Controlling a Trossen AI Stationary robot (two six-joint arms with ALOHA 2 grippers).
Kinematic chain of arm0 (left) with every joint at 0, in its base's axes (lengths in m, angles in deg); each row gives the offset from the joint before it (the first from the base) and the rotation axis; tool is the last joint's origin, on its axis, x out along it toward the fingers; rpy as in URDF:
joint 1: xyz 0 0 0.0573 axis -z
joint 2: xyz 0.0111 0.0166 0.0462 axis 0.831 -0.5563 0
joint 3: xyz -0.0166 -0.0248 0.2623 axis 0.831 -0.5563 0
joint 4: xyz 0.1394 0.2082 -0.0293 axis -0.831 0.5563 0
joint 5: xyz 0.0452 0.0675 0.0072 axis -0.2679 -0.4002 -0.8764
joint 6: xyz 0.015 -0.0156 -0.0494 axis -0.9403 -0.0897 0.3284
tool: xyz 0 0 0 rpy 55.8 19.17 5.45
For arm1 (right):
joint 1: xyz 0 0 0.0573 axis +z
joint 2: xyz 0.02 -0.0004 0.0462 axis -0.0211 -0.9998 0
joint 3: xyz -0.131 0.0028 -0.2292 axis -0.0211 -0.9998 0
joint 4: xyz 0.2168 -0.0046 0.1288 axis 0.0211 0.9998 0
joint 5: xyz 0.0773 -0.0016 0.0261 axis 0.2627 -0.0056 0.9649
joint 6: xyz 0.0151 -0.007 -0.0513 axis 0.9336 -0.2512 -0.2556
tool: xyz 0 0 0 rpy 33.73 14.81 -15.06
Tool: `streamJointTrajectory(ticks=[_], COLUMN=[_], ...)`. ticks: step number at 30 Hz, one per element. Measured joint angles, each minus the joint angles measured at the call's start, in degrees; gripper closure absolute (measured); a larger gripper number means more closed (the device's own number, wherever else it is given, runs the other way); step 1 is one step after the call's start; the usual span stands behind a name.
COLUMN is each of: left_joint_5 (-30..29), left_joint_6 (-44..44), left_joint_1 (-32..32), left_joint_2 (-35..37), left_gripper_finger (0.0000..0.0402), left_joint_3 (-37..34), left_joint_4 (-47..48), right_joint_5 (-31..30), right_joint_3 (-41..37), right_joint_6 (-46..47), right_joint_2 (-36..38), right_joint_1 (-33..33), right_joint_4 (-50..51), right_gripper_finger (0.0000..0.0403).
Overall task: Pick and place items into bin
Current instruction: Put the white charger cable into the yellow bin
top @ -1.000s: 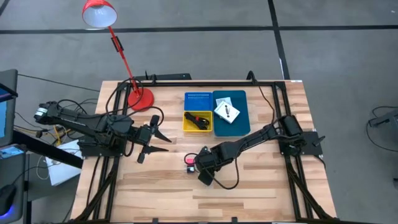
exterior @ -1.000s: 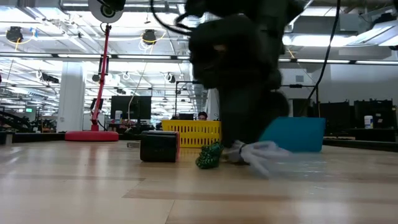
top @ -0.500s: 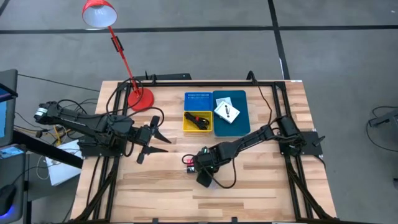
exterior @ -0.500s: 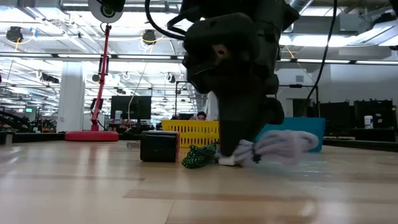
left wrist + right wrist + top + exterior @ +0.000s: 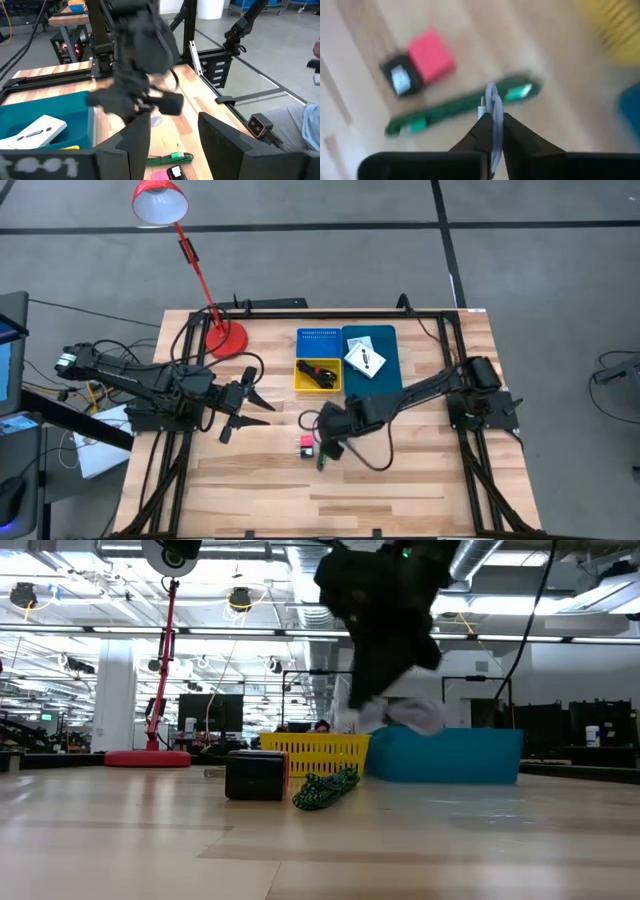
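My right gripper (image 5: 492, 119) is shut on a pale grey cord (image 5: 492, 100) and hangs above the table (image 5: 400, 480), just near of the bins; in the low view the cord (image 5: 410, 714) shows as a pale bunch below the gripper (image 5: 385, 690). Under it lie a green-braided item (image 5: 460, 107) and a small red-pink block (image 5: 431, 55) with a black part, both flat on the wood. The yellow bin (image 5: 303, 384) holds black cables with red bands (image 5: 318, 372). The blue bin (image 5: 388, 370) holds a white packet (image 5: 365, 358). My left gripper (image 5: 258, 406) waits open at the left. My right gripper pinches the pale grey cord between its two fingertips at a loop of it (image 5: 493, 106), coming from above and pointing down. The cord (image 5: 415, 716) is lifted clear of the table and hangs bunched and slack below the fingers.
A red desk lamp stands on its base (image 5: 224, 338) at the table's far left. Black frame rails (image 5: 455, 330) run along the table's edges. Bare wood lies toward the near edge.
My right gripper has shut on the pale cord at the table top, then risen and drawn toward the bins, lifting the cord clear. The green-braided item has shifted a little on the table and now lies uncovered beside the red-pink block.
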Motion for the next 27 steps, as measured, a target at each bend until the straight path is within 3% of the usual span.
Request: streamJointTrajectory(ticks=[4, 8, 15, 20, 27], left_joint_5=[0.0, 0.0, 0.05, 0.74, 0.77], left_joint_6=[0.01, 0.04, 2.16, 3.48, 4.72], left_joint_1=[0.0, 0.01, 0.0, 0.02, 0.52], left_joint_2=[0.0, -0.01, -0.02, 0.0, 0.0], left_gripper_finger=[0.0246, 0.0246, 0.0246, 0.0246, 0.0246], left_joint_3=[0.0, 0.0, 0.0, -0.02, -0.02], left_joint_4=[0.13, 0.31, 1.41, 3.21, 4.3], right_joint_5=[-7.09, -9.74, -4.3, -1.37, 4.23], right_joint_3=[0.05, 0.1, 0.09, 0.09, 0.09], right_joint_6=[-5.08, -11.07, -20.74, -24.14, -27.4], right_joint_2=[3.6, 6.4, 7.65, 7.65, 7.65], right_joint_1=[-2.65, -6.07, -14.02, -19.08, -23.49], right_joint_4=[-1.56, -4.04, -9.77, -12.33, -15.01], right_gripper_finger=[0.0388, 0.0376, 0.0394, 0.0378, 0.0393])
